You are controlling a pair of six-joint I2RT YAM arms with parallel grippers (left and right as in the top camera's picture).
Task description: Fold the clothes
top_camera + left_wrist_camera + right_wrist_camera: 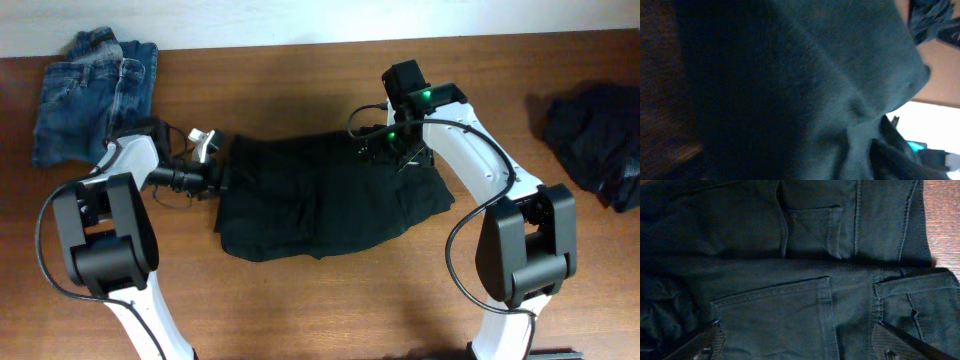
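left end effector point(218, 178) at left edge of clothes point(310, 200), grip unclear | right end effector point(797, 330) released

White links point(470, 140), black joints point(525, 245), looping black cables point(452, 250) (green lights point(427, 96) lit)

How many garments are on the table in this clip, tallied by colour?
Black: 2, the black trousers spread at centre and the crumpled dark garment at far right.
Blue denim: 1, the folded jeans at far left.
Total: 3
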